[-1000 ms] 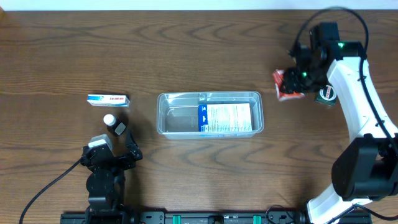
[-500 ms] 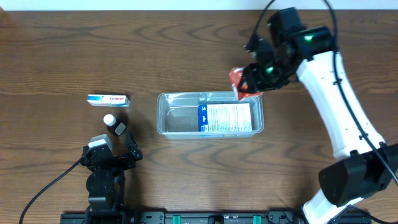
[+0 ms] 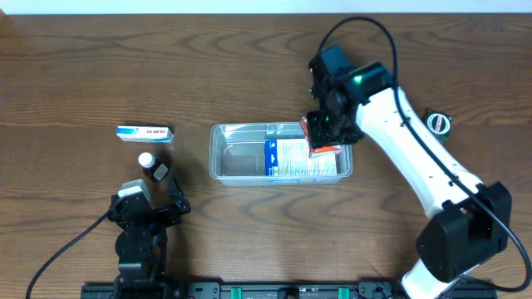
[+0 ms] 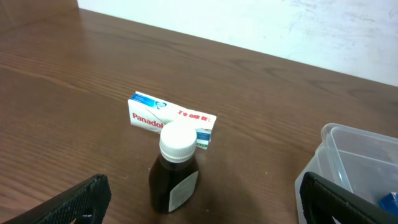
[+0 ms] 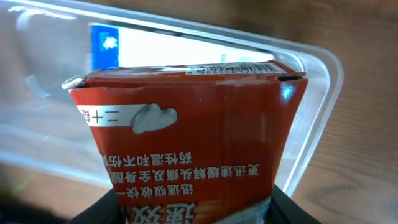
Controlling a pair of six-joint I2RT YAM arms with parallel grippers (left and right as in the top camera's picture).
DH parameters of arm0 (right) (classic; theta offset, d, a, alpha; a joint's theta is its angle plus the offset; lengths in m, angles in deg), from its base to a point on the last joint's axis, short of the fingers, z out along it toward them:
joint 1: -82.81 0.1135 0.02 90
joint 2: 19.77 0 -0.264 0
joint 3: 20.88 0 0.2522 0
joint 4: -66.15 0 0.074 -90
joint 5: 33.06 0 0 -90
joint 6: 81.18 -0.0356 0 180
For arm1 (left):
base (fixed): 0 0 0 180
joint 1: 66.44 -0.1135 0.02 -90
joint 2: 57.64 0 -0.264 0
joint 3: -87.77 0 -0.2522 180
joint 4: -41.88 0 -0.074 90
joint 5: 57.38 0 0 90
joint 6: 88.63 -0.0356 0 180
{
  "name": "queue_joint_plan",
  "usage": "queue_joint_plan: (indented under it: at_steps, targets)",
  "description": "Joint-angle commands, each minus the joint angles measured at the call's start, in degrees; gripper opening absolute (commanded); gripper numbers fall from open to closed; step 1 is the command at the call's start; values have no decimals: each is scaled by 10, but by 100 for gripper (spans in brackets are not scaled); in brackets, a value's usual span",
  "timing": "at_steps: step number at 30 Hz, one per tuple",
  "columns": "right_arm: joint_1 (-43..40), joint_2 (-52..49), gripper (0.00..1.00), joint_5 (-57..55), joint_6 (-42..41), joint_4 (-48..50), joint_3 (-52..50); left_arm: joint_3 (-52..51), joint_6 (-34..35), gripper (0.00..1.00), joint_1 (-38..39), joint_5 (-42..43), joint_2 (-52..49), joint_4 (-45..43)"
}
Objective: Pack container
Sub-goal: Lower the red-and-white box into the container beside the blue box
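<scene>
This is a robotics lab bench, not a home or shop. A dark wood-grain counter (image 3: pixel 249 50) against a plain white wall (image 4: pixel 280 22) carries a white-and-black jointed robot arm (image 3: pixel 416 149) and a smaller black robot arm (image 3: pixel 137 241), both based by a black mounting rail (image 3: pixel 249 291) at its front edge. Laid out on it like test props are a white-and-blue Panadol box (image 4: pixel 171 117), a small brown bottle with a white cap (image 4: pixel 174 180) and a clear plastic rectangular tub (image 3: pixel 237 158).
</scene>
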Motion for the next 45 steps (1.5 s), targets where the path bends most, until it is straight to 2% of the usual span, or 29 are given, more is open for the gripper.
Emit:
queue_joint_plan:
  at_steps: [1, 9, 17, 28, 34, 38, 45]
  targets:
    - [8, -2, 39, -37, -49, 20, -34, -9, 1, 98, -3, -1, 3, 17]
    - [7, -2, 40, -82, -68, 36, -66, -9, 1, 98, -3, -1, 3, 17]
    - [8, -2, 53, -83, -67, 54, -66, -9, 1, 98, -3, -1, 3, 17]
    - [8, -2, 64, -74, -53, 54, -66, -9, 1, 98, -3, -1, 3, 17]
    - [8, -2, 63, -73, -52, 54, -66, -9, 1, 98, -3, -1, 3, 17]
    - [7, -2, 59, -73, -34, 57, -64, -9, 1, 98, -3, -1, 3, 17]
    - [-33, 12, 57, -73, -7, 41, 16, -9, 1, 98, -3, -1, 3, 17]
